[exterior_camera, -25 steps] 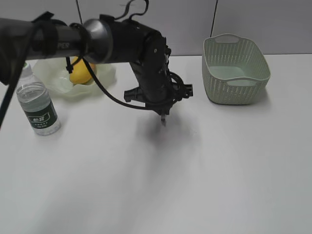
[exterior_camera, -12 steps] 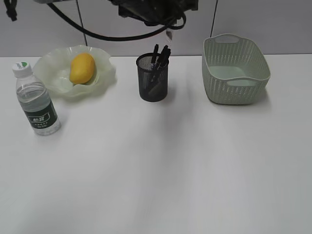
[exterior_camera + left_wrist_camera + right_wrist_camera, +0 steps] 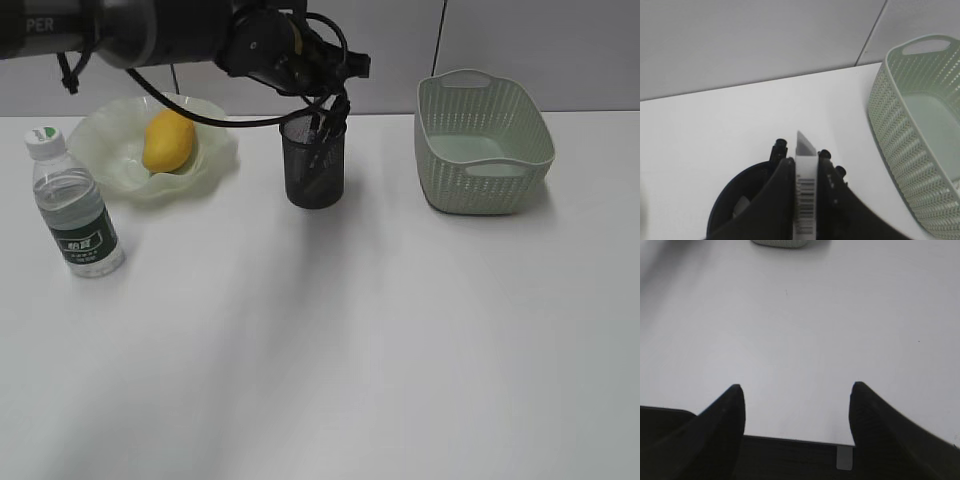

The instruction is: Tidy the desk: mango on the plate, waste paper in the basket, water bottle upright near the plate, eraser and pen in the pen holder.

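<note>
Left to right on the counter (image 3: 330, 340): water bottle (image 3: 72, 215) upright, mango (image 3: 168, 139) on plate (image 3: 118, 150), left tool (image 3: 805, 167) pinching the eraser (image 3: 805, 192) above pen holder (image 3: 314, 160), basket (image 3: 483, 140); right tool (image 3: 796, 395) gapes, holding nothing

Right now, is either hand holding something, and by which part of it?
The left hand grips the eraser, a flat white block with a barcode, by its two broad sides, above the pen holder. The right hand is open, empty.
</note>
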Tool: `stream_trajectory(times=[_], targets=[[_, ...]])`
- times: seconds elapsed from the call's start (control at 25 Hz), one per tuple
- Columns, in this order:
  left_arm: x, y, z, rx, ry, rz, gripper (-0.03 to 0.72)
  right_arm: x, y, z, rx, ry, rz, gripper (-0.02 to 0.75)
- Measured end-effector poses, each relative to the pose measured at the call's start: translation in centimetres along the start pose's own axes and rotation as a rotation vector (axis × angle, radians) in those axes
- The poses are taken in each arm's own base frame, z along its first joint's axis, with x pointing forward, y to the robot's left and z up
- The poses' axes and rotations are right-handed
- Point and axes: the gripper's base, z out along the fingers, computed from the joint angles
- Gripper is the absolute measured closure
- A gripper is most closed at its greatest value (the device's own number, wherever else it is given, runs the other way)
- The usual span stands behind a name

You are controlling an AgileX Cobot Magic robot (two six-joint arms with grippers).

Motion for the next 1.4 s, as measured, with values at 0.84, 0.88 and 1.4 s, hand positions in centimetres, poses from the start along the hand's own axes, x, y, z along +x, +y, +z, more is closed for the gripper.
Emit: stream_trajectory(times=[0.84, 0.88, 1.4], targets=[[2.4, 0.8, 1.5, -0.078, 0.122, 0.003, 0.083, 0.0, 0.0, 0.0, -0.001, 0.0, 0.001, 0.217], [2.0, 0.9, 1.0, -0.087, 0.127, -0.001, 0.081, 0.0, 0.0, 0.0, -0.001, 0.0, 0.001, 0.217], [-6.2, 9.1, -11.1, -0.183, 0.222, 0.078, 0.106, 0.0, 0.0, 0.0, -0.002, -0.001, 0.002, 0.217]])
